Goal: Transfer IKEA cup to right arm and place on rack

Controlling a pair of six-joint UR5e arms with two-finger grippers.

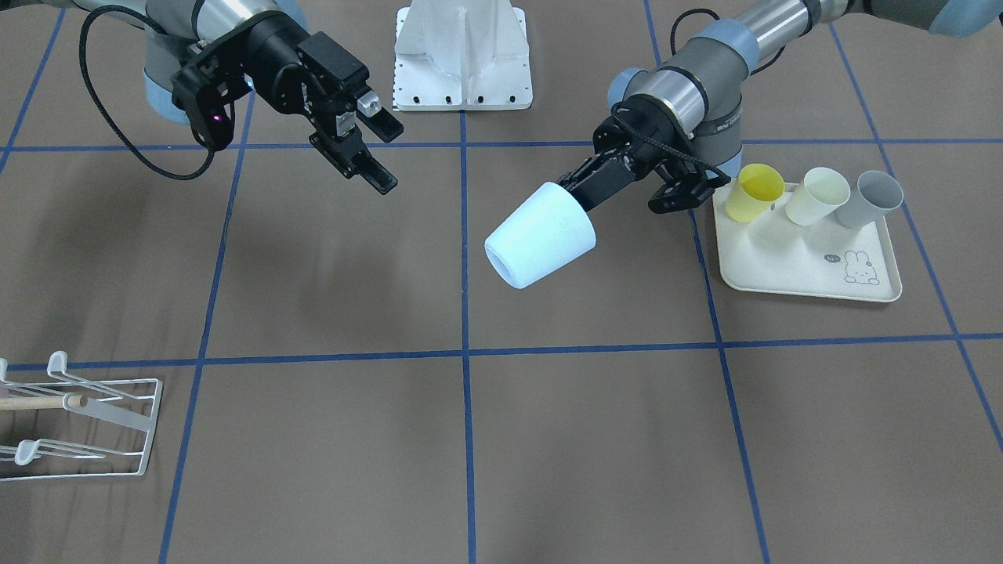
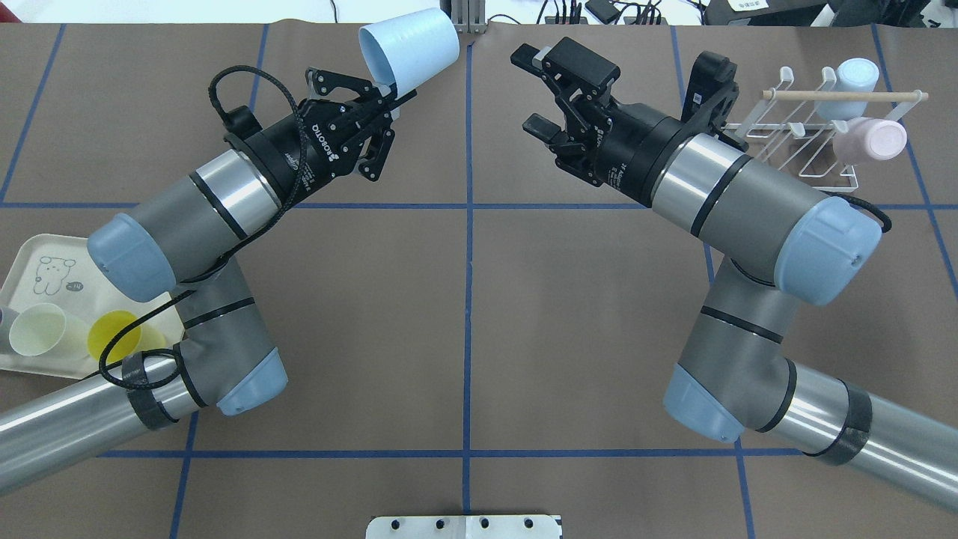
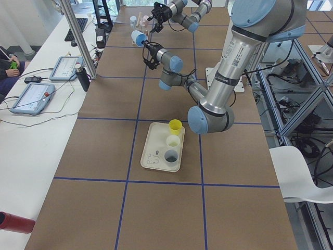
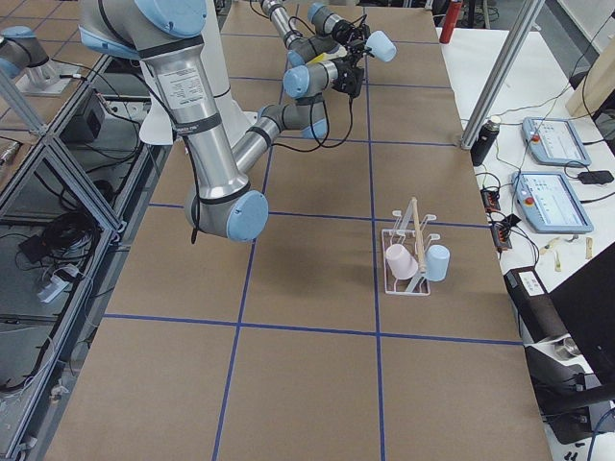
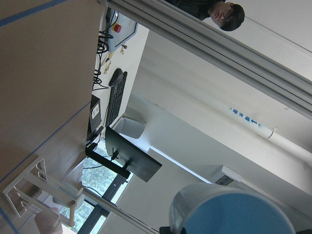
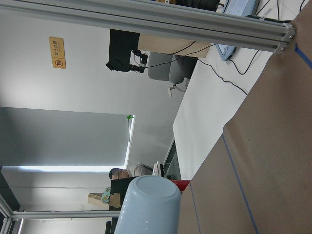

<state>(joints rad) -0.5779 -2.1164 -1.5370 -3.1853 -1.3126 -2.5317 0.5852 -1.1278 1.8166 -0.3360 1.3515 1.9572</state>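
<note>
Brown paper crossed by blue tape lines covers the desk [image 2: 464,299], with operators' screens beyond its far side. My left fingers [image 2: 385,96] are clamped on the rim wall of the pale blue IKEA cup [image 2: 408,45]. They hold it tilted above the desk, mouth toward my wrist and base pointing away. My right fingers [image 2: 533,90] are spread wide and hold nothing; they face the cup across a gap, near but not touching.

I judge the pick-up done and the handover not yet begun. The right fingers must cross the gap and take the cup's free base end, and the left ones must let go. Then the cup goes to the rack [image 2: 812,161].

The rack sits beyond my right wrist, on the side away from the cup. A light blue cup [image 2: 857,75] and a pink cup [image 2: 872,141] already hang on it, so I expect to use other prongs. Nothing stands between the two sets of fingers. The desk's far edge is some way ahead of the cup. The tray [image 2: 30,254] of spare cups lies well behind my left fingers.
</note>
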